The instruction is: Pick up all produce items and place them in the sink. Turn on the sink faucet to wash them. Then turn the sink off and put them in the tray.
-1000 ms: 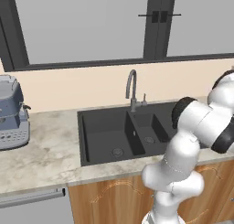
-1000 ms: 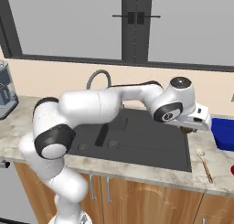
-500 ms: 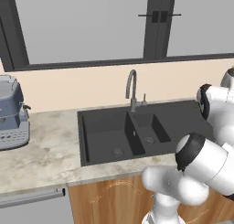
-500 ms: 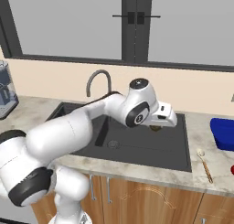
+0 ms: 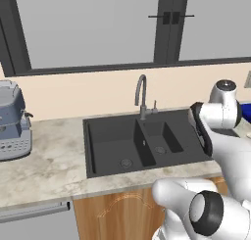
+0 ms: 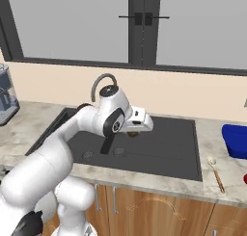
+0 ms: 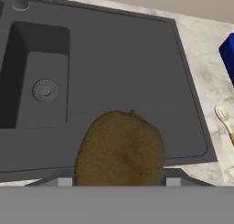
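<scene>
Speckled stone counter (image 5: pixel 54 165) carries a black double-basin sink (image 5: pixel 112 136) below a dark-framed window (image 5: pixel 93 28). At lower centre of the hand view, the gripper (image 7: pixel 119 182) is closed on the brown produce item (image 7: pixel 119 150); its fingertips are hidden behind it.

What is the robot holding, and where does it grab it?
A dull brown round fruit, gripped by its lower sides in the end effector, above the black sink.

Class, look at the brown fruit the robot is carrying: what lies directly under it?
Under the brown fruit lies the black sink, its flat right part and front rim. The patch right beneath the fruit is covered, and so are the fingers.
</scene>
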You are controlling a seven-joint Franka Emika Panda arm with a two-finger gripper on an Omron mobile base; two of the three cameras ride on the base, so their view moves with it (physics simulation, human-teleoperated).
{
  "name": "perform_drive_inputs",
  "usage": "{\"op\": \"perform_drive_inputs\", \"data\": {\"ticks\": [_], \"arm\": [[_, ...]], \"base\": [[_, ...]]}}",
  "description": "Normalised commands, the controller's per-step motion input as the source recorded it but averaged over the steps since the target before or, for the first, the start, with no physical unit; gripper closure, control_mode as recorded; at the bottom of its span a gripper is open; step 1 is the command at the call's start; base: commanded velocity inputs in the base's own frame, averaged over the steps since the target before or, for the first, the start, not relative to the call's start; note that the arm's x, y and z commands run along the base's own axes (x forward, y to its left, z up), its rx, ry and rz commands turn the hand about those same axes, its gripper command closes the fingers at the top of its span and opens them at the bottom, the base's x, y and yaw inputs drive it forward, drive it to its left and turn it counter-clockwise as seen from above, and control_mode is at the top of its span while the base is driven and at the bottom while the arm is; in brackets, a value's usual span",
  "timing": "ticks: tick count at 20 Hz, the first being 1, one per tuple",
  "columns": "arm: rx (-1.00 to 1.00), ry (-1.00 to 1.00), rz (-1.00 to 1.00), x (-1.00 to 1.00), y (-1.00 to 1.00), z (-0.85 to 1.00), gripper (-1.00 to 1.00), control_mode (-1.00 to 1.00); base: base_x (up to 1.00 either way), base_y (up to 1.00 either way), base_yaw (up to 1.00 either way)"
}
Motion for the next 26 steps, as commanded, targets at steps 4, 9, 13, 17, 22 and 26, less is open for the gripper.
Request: {"op": "perform_drive_inputs", "data": {"ticks": [4,9,13,17,22,26], "arm": [[0.00,0.01,0.14,-0.04,1.00,0.04,1.00,-1.00],[0.00,0.00,0.14,-0.04,1.00,0.05,1.00,-1.00],[0.00,0.00,0.14,0.00,1.00,0.04,1.00,-1.00],[0.00,0.00,0.14,0.00,1.00,0.02,1.00,-1.00],[0.00,0.02,0.14,0.00,1.00,0.00,1.00,-1.00],[0.00,0.00,0.13,0.16,0.70,0.00,1.00,-1.00]], "base": [[0.00,0.00,0.00],[0.00,0.00,0.00],[0.00,0.00,0.00],[0.00,0.00,0.00],[0.00,0.00,0.00],[0.00,0.00,0.00]]}}
